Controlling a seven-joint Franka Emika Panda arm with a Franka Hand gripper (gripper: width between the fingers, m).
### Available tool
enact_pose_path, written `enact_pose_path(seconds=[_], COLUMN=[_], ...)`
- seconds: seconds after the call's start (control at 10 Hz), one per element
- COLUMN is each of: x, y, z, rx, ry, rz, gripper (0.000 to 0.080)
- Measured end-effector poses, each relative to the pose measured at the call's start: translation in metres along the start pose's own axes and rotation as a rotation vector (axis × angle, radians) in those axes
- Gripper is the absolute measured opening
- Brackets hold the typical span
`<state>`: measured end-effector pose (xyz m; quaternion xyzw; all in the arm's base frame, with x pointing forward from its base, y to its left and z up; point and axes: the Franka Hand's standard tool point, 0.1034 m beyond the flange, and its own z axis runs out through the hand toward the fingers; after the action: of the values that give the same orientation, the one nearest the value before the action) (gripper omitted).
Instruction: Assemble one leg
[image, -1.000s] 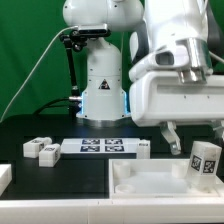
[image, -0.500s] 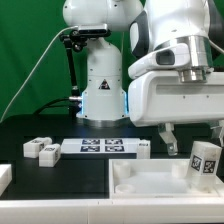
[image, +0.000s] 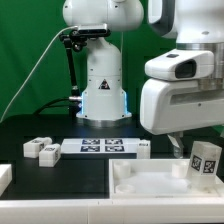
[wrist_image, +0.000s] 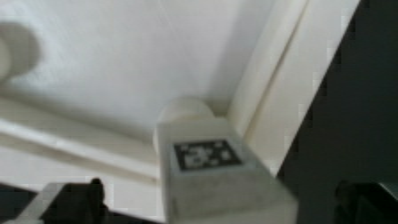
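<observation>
Two small white blocks (image: 48, 152) are lying loose on the dark tabletop (image: 60, 178) at the exterior view's left, each showing a tag; we are judging them spare parts, waiting out of the arm's way. Next to them the marker board (image: 104, 147) is lying flat, and one more small block (image: 143, 149) is resting just beside its end. Further right, the big white tray (image: 140, 182) is taking the front of the scene. We are seeing nothing in its open middle; its only content is the leg (image: 205, 161), which is standing in the corner at the exterior view's right, slightly tilted, its tag facing the camera. In the wrist view the leg (wrist_image: 217, 150) is sitting against the tray's walls where they meet, and we are thinking that corner holds the socket it must join. The pincer (wrist_image: 222, 200) is hanging over it, released: its two dark fingers (wrist_image: 80, 197) are standing wide on either side of the leg, not touching it. We are judging that this straddle lets the arm close squarely on the post.
</observation>
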<state>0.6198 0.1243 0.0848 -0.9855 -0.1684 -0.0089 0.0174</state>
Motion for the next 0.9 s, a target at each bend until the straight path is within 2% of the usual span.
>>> enact_pose_path(seconds=[0.2, 0.4, 0.5, 0.6, 0.9], x=[-0.0009, -0.0009, -0.0009, -0.0010, -0.0012], y=[-0.0001, -0.0001, 0.0003, 0.0014, 0.0031], z=[0.0010, 0.0010, 0.0009, 0.0010, 0.0020], rx=[0.000, 0.000, 0.000, 0.000, 0.001], ry=[0.000, 0.000, 0.000, 0.000, 0.005], rz=[0.000, 0.001, 0.001, 0.003, 0.033], gripper=[0.0649, 0.0367, 0.0367, 0.0296, 0.0293])
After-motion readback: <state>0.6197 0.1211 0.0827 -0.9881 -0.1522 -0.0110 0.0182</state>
